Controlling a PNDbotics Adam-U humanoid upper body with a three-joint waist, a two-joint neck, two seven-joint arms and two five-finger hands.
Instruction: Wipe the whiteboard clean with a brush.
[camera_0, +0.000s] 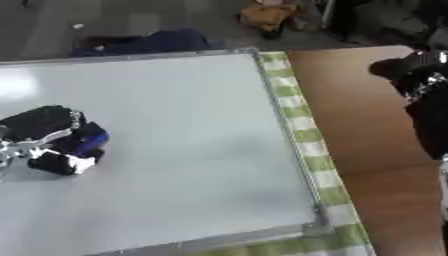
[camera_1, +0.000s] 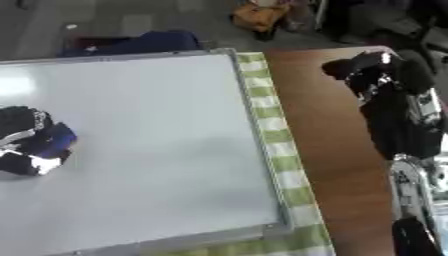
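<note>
Left robot hand (camera_0: 39, 132): curled round the blue brush (camera_0: 86, 140) on the whiteboard (camera_0: 192, 150).
Right robot hand (camera_1: 372, 75): idle; fingers unclear.
Risk: brush could tilt and skip.

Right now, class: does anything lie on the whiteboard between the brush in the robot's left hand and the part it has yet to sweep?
Nothing visible does. The left hand holds the blue brush on the whiteboard, whose surface to its right shows bare.
</note>
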